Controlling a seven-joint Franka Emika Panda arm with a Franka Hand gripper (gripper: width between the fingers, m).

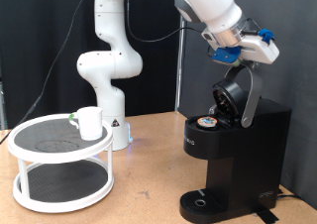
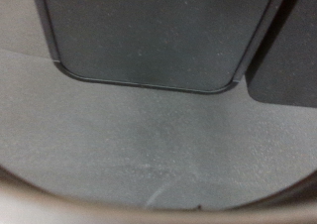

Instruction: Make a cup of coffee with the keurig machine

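The black keurig machine [image 1: 238, 150] stands at the exterior view's right with its domed lid [image 1: 236, 93] hinged up and open. A pod [image 1: 207, 122] with a brown top sits in the open chamber. My gripper [image 1: 262, 48] touches the raised lid's handle, with nothing seen between its fingers. The white cup [image 1: 90, 122] stands on the top shelf of a white round rack [image 1: 40, 145] at the left. The round drip tray [image 1: 203, 199] is bare. In the wrist view a dark panel with a black rim [image 2: 149, 36] fills the frame over grey ground; no fingers show there.
My own white robot arm [image 1: 107, 60] on its base stands behind the rack. A green mark [image 1: 74, 119] shows at the cup's handle. The wooden table [image 1: 149, 184] shows between rack and machine. A black curtain hangs behind.
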